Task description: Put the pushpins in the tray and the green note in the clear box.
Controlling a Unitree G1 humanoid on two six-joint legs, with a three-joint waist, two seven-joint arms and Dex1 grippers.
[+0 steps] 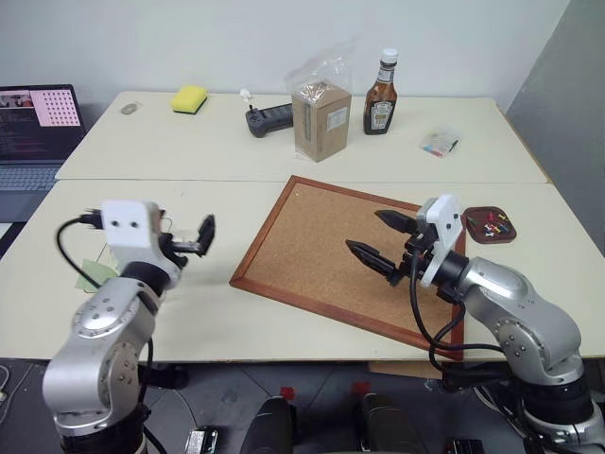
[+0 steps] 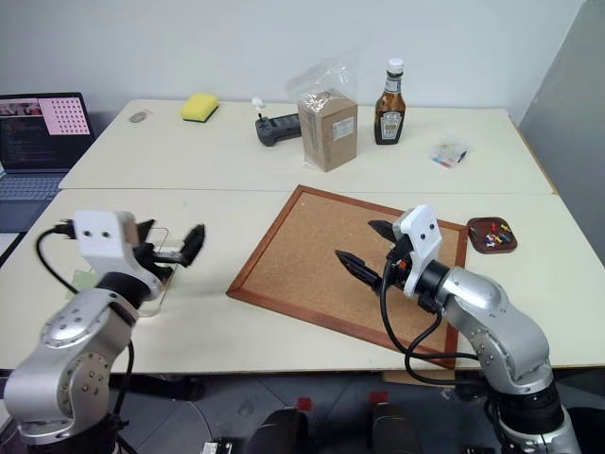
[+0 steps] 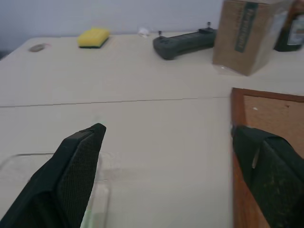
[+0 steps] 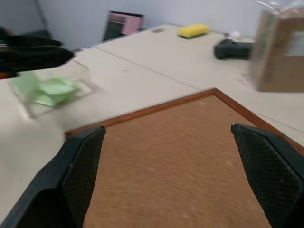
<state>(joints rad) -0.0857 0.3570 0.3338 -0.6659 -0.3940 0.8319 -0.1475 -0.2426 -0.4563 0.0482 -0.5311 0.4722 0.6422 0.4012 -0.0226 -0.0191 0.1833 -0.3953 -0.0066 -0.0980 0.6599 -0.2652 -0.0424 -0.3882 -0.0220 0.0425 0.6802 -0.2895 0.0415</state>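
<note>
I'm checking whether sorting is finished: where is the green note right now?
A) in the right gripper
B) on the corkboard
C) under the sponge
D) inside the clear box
D: the green note lies inside the clear box, seen in the right wrist view.

Arms: rounded silver-grey metal shells.
Wrist housings: white boxes, left one apparently marked by two dark dots.
Fingers: black, tapered, mesh-textured pads.
Cables: black loops.
</note>
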